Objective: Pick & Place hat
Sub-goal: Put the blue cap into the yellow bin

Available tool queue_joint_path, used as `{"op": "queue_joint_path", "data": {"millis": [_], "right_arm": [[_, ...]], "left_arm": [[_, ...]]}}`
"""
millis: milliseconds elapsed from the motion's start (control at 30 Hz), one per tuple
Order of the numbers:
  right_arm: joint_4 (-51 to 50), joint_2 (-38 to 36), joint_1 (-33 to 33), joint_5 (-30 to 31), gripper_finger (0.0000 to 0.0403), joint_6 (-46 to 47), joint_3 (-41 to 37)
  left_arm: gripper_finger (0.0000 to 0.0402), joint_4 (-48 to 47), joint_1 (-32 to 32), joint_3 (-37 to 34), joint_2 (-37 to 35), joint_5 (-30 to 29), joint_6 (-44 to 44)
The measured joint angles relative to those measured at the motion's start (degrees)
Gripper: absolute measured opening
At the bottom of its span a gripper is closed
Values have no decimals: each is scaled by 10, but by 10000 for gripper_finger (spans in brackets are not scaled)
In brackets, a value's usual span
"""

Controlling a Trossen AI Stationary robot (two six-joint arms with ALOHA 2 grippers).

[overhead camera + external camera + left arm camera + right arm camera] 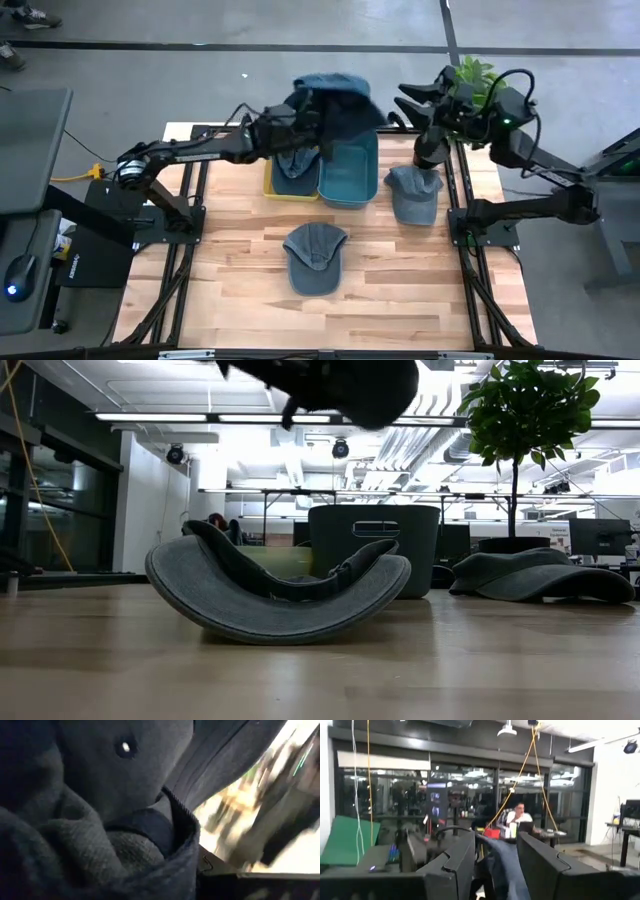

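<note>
A dark blue-grey hat (338,105) hangs in the air over the two bins, and my left gripper (312,128) is shut on it, reaching in from the left. In the left wrist view its cloth (100,795) fills most of the picture. My right gripper (408,103) stands open and raised just right of this hat, pointing at it; the hat's cloth (502,865) shows beyond its spread fingers. A second hat (314,256) lies on the table's middle on its crown and brim, a third hat (413,192) at the right, and another hat (293,165) lies in the yellow bin. My left gripper holds the hat at its left, lower side (318,125), coming in about level from the table's left. The cloth covers the fingers, so the part held and the kind of hold do not show. The hat hangs slack, lifted clear above the bins.
A yellow bin (272,190) and a blue bin (352,190) stand side by side at the table's far middle. A potted plant (470,78) stands behind my right arm. Bare wood lies along the near edge (320,320).
</note>
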Motion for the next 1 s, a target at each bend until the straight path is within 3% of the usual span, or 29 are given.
{"op": "queue_joint_path", "data": {"millis": [100,200,400,533,733,1000], "right_arm": [[-47,-20,0,-1,142,15,0],[-94,-27,0,-1,142,21,0],[-139,-21,0,-49,142,18,0],[-148,-11,0,-81,142,9,0],[-161,-3,0,-92,142,9,0],[-183,-3,0,-117,142,20,0]], "left_arm": [[5,-199,-1,84,-5,-24,86],[5,-387,-14,167,-1,-106,144],[5,-569,-45,273,15,-281,218],[5,-623,-58,281,14,-360,224],[5,-692,-45,281,15,-337,164],[5,-763,60,240,15,-124,86]]}}
